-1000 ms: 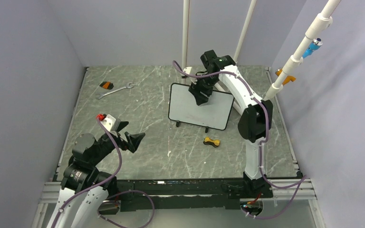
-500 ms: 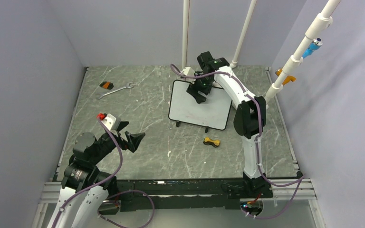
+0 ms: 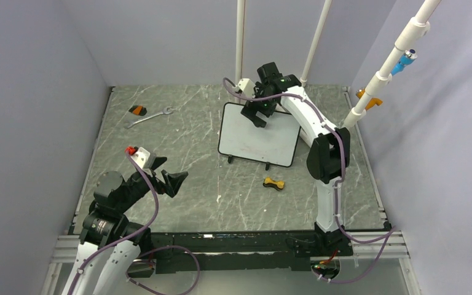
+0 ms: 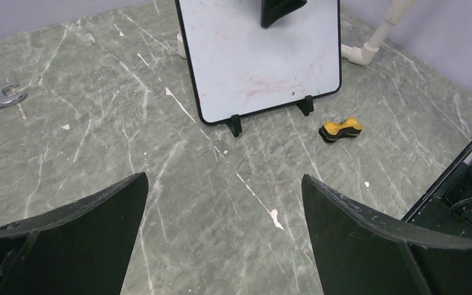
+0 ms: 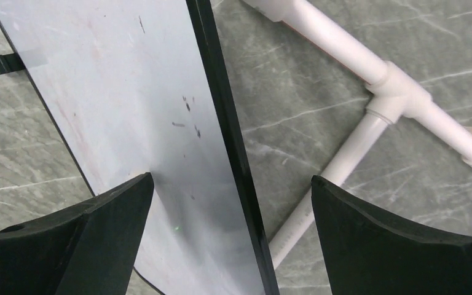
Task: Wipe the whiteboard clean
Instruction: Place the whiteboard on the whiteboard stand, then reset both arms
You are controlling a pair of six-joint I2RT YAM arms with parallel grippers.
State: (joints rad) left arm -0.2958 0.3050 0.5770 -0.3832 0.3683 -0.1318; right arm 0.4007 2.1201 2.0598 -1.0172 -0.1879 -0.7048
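Now the right claw (image 3: 255, 115) sits at the top edge of the whiteboard (image 3: 261, 142). A second ago it hung over the upper part of the board's face. Its jaws have spread wider and stand released; in the right wrist view the board's black frame (image 5: 221, 123) runs between the two fingers, touching neither. The whiteboard stands on its feet at the far middle of the worktop (image 3: 178, 153), in the same spot as before, with faint red smears (image 4: 264, 86) on its face. The left claw (image 3: 167, 176) has not moved: released, empty, well above the near left. A small yellow-and-black block (image 3: 274, 183) lies just in front of the board, where it was.
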